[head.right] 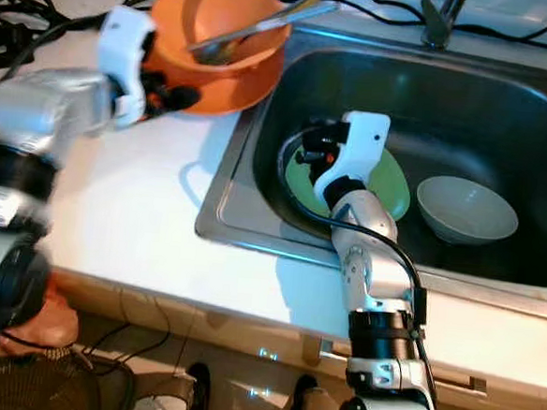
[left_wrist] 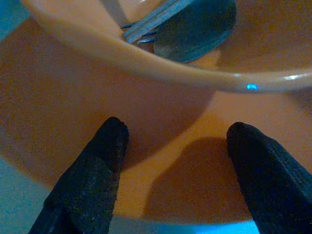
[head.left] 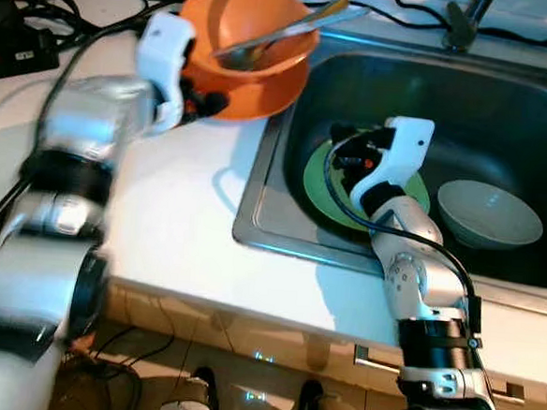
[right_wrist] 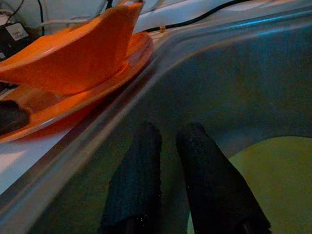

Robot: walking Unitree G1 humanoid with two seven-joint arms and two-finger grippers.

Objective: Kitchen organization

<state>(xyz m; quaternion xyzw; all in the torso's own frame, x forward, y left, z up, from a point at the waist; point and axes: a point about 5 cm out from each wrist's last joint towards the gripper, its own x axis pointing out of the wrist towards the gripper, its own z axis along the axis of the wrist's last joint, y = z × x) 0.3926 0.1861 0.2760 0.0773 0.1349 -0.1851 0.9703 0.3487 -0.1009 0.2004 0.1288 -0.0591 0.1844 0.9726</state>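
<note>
Your left hand sits at the near-left rim of the orange plate, fingers spread wide and gripping nothing; the wrist view shows the plate's rim lying between them. The plate rests on the white counter at the sink's far-left corner, with an orange bowl stacked on it and a spoon lying in the bowl, handle sticking out to the right over the sink.

Your right hand is down inside the sink above the green plate, fingers nearly closed together and holding nothing. A pale bowl sits on the sink floor to the right, apart from the green plate.

Treat the orange stack as stiff, smooth and probably slippery plastic or ceramic; it looks light, but the bowl and spoon are loose on top and may slide if you tilt. Pinch the plate's rim squarely and keep it level. The green plate lies flat, so you will likely need to get a finger under its edge.
</note>
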